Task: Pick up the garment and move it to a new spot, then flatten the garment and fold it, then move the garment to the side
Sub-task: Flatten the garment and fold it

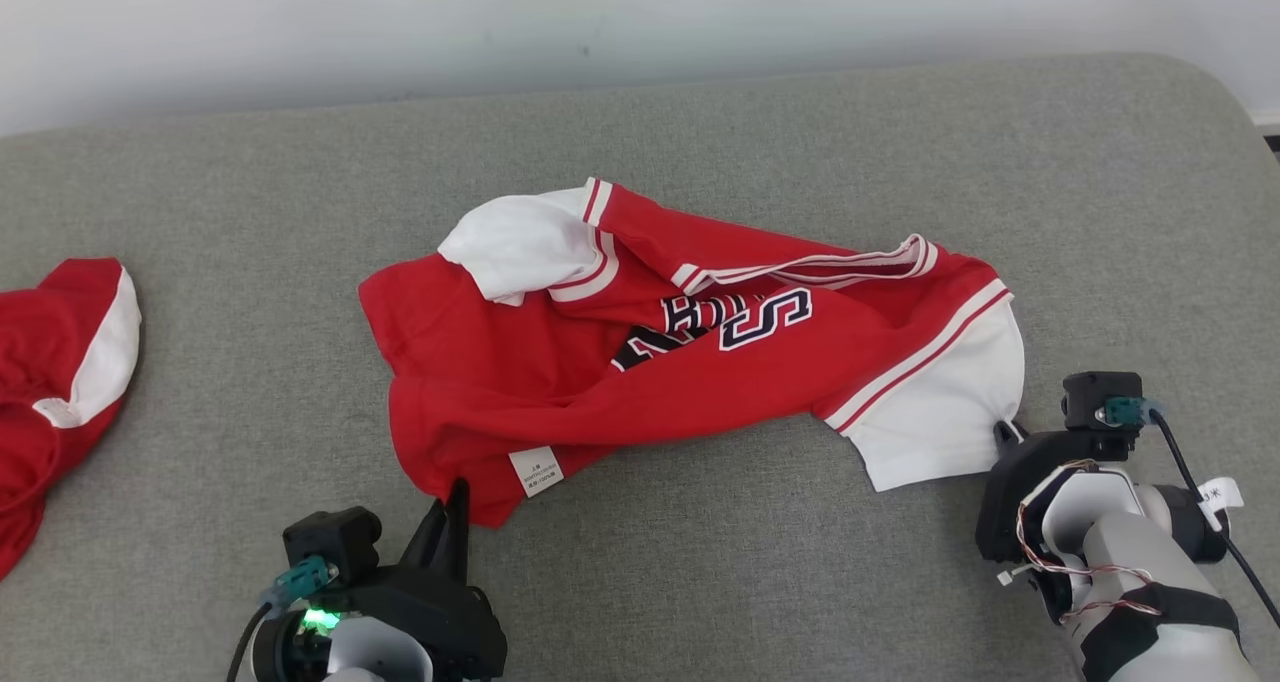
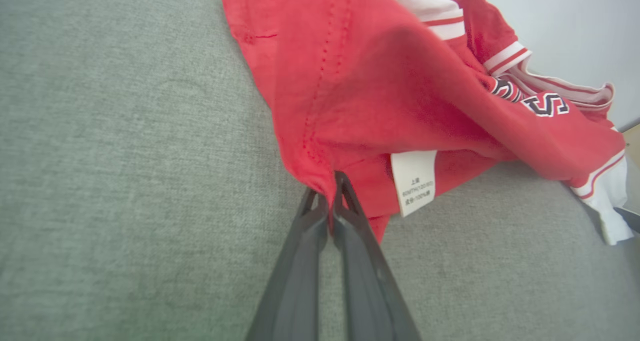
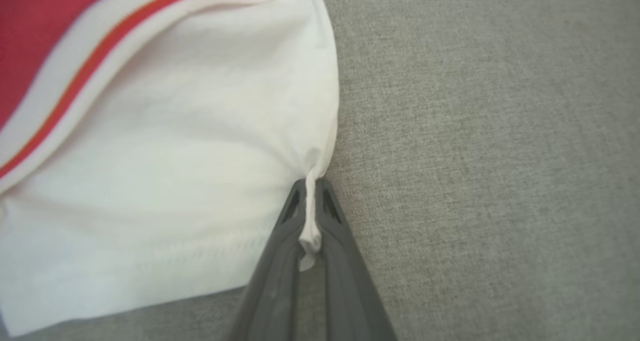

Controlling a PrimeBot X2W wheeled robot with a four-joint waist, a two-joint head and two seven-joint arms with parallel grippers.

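Note:
A red garment [image 1: 620,362] with white sleeves, striped trim and dark lettering lies crumpled across the middle of the grey cushion. My left gripper [image 1: 452,497] is shut on its red lower hem, close to a white care label [image 1: 537,470]; the left wrist view shows the red cloth [image 2: 370,106] pinched between the fingers at my left gripper [image 2: 331,193]. My right gripper [image 1: 1003,430] is shut on the edge of the white sleeve [image 1: 940,412]; in the right wrist view a twist of white fabric [image 3: 175,171] is clamped at my right gripper [image 3: 310,191].
A second red and white garment [image 1: 55,372] lies bunched at the cushion's left edge. The grey cushion [image 1: 700,582] runs back to a white wall [image 1: 600,22], with its rounded corner at the far right.

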